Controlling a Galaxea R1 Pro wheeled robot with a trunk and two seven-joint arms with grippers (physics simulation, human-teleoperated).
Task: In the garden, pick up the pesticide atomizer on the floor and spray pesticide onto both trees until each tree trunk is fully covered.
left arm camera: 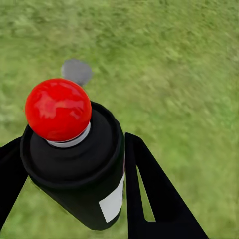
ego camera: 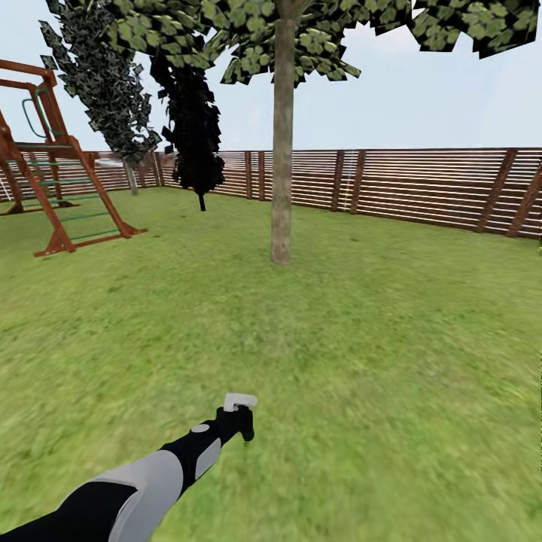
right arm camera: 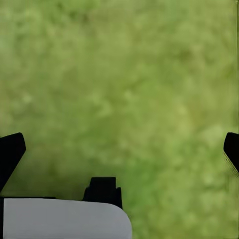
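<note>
Your left gripper [left arm camera: 74,199] is clamped around the pesticide atomizer [left arm camera: 82,169], a black finger [left arm camera: 149,199] pressed against each side of the dark bottle, whose whitish label faces the wrist camera (the cap there is a glossy red ball on a pale collar). From the head camera, the left arm [ego camera: 135,482] reaches forward over the lawn [ego camera: 391,361], and the gripper's light grey piece [ego camera: 240,401] sits at its tip, pointing toward the tree trunk [ego camera: 282,150]. That trunk stands well beyond the atomizer, straight and bare, with a green crown [ego camera: 301,38] spreading above. Behind the trunk runs the brown slatted fence [ego camera: 421,184]; to the trunk's left are two dark narrow trees [ego camera: 192,128] and the wooden playset [ego camera: 53,173]. Your right gripper [right arm camera: 119,149] hangs over blurred grass with its fingertips [right arm camera: 10,149] spread wide apart, holding nothing.
</note>
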